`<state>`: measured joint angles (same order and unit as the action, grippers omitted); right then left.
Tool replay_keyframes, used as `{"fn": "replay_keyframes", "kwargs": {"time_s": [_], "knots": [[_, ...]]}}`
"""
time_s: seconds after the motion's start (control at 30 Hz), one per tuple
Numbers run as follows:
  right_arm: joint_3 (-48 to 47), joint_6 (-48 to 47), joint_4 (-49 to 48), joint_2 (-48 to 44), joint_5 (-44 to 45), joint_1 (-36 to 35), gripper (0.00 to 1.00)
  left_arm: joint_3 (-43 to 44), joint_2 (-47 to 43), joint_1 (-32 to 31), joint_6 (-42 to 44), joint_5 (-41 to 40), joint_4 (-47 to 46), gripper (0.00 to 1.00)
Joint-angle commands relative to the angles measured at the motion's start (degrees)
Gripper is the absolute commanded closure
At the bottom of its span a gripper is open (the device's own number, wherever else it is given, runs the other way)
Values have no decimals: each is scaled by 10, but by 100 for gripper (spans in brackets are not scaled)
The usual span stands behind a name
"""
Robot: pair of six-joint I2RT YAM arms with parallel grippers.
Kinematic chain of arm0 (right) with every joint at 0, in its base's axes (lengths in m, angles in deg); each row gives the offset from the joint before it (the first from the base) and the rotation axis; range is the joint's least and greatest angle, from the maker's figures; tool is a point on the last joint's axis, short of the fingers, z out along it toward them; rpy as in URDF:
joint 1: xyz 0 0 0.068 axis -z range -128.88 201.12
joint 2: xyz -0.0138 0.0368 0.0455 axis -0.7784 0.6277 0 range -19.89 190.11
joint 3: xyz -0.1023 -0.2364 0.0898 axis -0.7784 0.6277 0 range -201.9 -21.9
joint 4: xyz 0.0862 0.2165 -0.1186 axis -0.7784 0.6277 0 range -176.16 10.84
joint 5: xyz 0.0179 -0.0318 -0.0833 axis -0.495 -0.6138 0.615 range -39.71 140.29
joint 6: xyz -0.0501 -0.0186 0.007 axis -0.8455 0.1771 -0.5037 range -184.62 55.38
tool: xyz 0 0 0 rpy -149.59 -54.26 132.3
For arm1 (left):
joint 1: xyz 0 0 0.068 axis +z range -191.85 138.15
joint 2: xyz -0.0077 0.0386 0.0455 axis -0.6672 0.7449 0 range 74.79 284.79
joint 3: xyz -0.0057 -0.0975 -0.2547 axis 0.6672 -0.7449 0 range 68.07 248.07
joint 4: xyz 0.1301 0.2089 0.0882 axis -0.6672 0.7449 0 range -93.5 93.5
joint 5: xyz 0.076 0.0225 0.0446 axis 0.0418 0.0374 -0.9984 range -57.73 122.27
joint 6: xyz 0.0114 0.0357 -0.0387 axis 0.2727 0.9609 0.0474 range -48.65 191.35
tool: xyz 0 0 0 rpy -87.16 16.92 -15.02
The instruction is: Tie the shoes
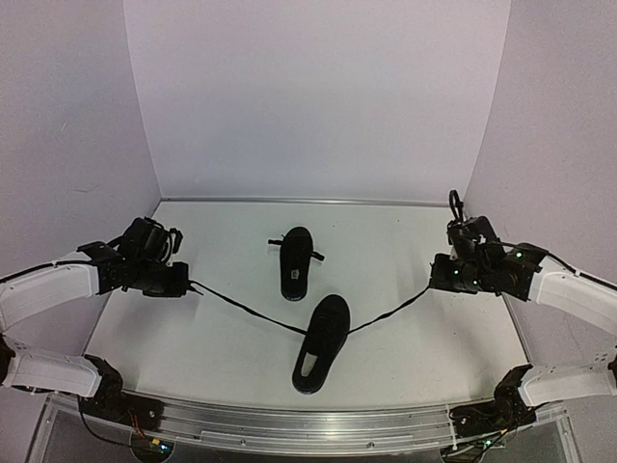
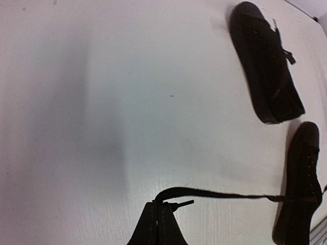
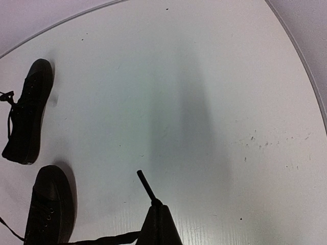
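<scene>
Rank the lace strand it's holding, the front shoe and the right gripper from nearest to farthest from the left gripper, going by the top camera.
1. lace strand: pinched in the left gripper, stretching off to its right.
2. front shoe: in the centre, toward the near edge, at the strand's other end.
3. right gripper: far right side, beyond the shoe.

Soft, even overhead light; walls (image 1: 318,96) w/ lilac cast. Surface (image 1: 222,357) bright, mild glare. Wrist views: broad soft grey shadows mid-frame, fingers (image 2: 145,232) near-silhouette, slightly blurred. Top view bends at edges.
</scene>
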<state>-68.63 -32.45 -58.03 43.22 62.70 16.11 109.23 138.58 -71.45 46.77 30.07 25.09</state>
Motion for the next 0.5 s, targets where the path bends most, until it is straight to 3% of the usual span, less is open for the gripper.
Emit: {"fn": "replay_keyframes", "kwargs": {"time_s": [0.0, 0.13, 0.33, 0.47], "knots": [[-56, -44, -49, 32, -38, 3, 100, -12, -17, -50, 36, 96, -75, 100], [-130, -86, -52, 93, -29, 2, 100, -4, 4, -103, 44, 80, -65, 100], [-201, -113, -53, 132, -34, 3, 100, -6, -31, -107, 38, 52, -57, 100], [-207, -118, -78, 143, -94, 2, 100, -2, -53, -107, 42, 64, -65, 100]]}}
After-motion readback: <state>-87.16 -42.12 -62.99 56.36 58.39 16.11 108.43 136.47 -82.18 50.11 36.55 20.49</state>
